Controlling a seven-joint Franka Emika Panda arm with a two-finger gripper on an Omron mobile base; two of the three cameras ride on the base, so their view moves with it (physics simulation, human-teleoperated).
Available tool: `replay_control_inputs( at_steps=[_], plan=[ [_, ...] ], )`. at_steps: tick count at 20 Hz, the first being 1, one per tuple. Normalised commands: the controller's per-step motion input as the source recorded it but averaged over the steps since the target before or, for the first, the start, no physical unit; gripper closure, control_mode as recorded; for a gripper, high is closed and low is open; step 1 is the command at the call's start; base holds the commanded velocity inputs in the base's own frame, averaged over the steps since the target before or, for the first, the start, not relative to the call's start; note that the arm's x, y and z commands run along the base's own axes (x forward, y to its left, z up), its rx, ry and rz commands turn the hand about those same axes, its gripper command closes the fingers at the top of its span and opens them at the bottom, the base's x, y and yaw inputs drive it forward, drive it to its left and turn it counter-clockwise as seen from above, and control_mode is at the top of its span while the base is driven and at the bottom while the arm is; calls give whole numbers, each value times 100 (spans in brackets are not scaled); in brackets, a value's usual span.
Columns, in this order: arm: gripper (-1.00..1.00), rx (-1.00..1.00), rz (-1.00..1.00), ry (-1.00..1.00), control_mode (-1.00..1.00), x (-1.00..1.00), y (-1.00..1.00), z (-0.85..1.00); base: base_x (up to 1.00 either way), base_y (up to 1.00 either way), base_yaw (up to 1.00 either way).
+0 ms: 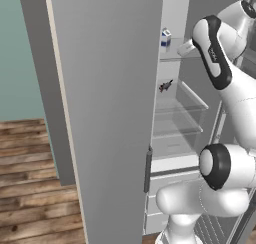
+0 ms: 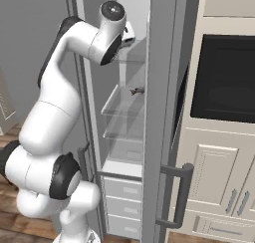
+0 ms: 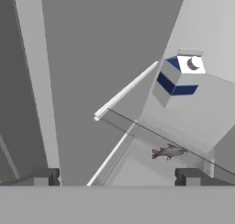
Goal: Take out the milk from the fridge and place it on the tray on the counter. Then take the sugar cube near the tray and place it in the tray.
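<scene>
The fridge (image 1: pixel 105 113) stands with its door swung wide. The milk (image 3: pixel 176 81) sits toward the back of an upper glass shelf (image 3: pixel 183 126), apart from the gripper (image 3: pixel 117 176), whose jaws are spread wide and hold nothing. A small grey fish (image 3: pixel 169 152) (possibly some other food) lies on the shelf below.

I was in a home kitchen: a tall grey fridge (image 1: pixel 105 113) stood open before me with glass shelves (image 2: pixel 124 100) and white drawers (image 2: pixel 122 189), beside cream cabinets (image 2: pixel 214 187) housing a built-in black oven (image 2: pixel 224 77), over wood plank flooring (image 1: pixel 30 188).
</scene>
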Motion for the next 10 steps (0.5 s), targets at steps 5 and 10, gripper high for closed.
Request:
replay_control_inputs(
  at_steps=[5,10],
  plan=[
    [-100,1,0,0,-100,54,0,0,0,0,0],
    [-100,2,3,-16,-100,32,0,0,0,0,0]
  ],
)
